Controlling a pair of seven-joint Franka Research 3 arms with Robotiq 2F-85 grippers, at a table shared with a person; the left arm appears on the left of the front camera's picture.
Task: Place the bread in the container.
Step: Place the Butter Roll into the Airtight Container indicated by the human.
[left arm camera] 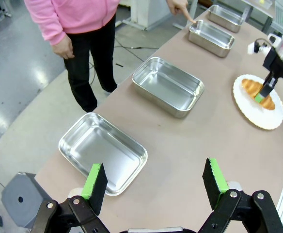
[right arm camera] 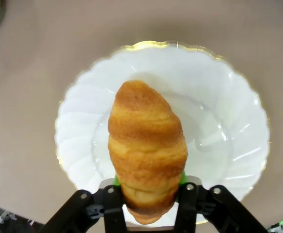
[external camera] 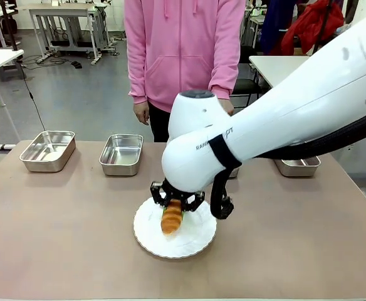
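The golden-brown ridged bread [right arm camera: 147,145], tapered at its ends, lies on the white scalloped plate [right arm camera: 228,121], pinched across its far end by the right gripper [right arm camera: 149,187]. The left gripper [left arm camera: 153,182] hangs with fingers wide to the left of the steel containers [left arm camera: 102,150]

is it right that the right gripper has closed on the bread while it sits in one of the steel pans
Not quite. The right gripper has closed on the bread, but the bread lies on the round white plate, not in a steel pan. The right wrist view shows this plainly, and the front view shows the pans standing apart from the plate along the far side of the table.
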